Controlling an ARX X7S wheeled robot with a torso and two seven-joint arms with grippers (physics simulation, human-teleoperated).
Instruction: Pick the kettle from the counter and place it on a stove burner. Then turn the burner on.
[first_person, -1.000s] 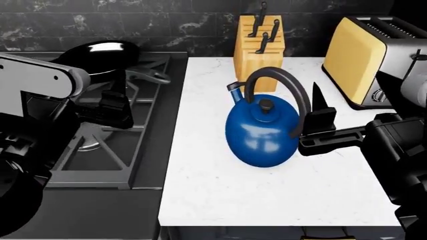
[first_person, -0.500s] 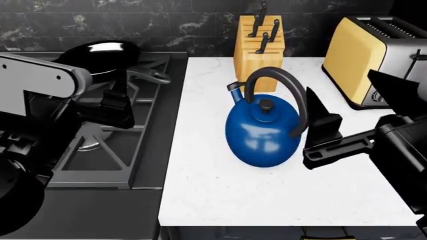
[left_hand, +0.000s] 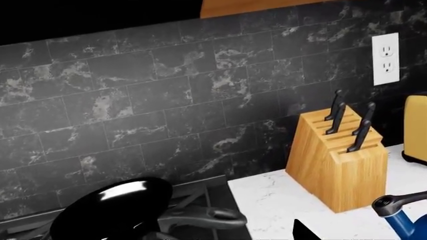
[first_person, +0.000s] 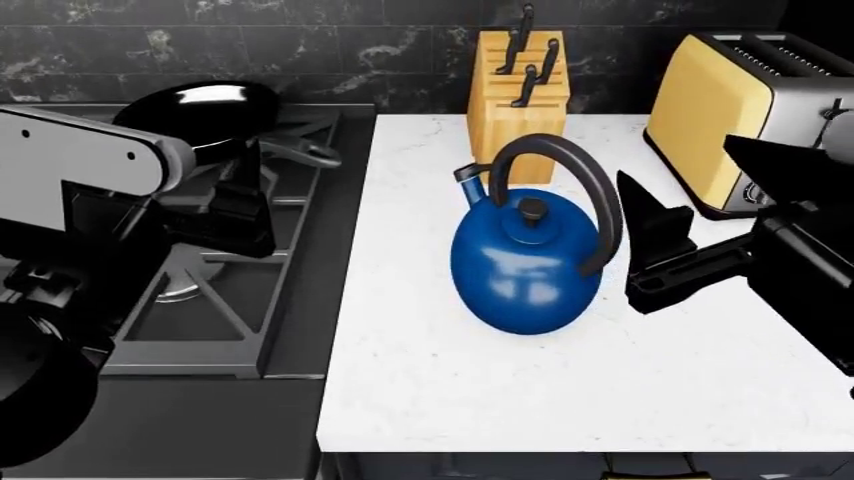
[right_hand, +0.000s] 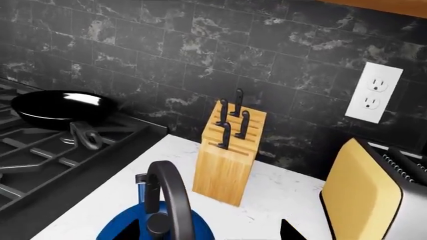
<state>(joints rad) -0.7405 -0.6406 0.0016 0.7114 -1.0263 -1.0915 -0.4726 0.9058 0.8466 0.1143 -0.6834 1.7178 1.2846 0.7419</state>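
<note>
The blue kettle (first_person: 523, 265) stands upright on the white counter (first_person: 534, 400), its dark arched handle (first_person: 587, 195) toward my right gripper. My right gripper (first_person: 714, 205) is open and empty just right of the handle, near finger (first_person: 651, 228) a little apart from it. In the right wrist view the kettle (right_hand: 127, 227) and its handle sit low between the fingertips (right_hand: 288, 231). My left gripper (first_person: 243, 208) hovers open and empty over the stove (first_person: 200, 330) and its front burner (first_person: 174, 285). One left fingertip (left_hand: 301, 232) shows in the left wrist view.
A black frying pan (first_person: 200, 108) sits on the stove's back grate. A wooden knife block (first_person: 518, 90) stands behind the kettle, and a yellow toaster (first_person: 734, 110) stands at the back right, close to my right arm. A dark tiled wall runs behind.
My right gripper has drawn back to the right, away from the kettle's handle, and its far finger has come into view. The kettle has not moved. The left arm shifted slightly.
</note>
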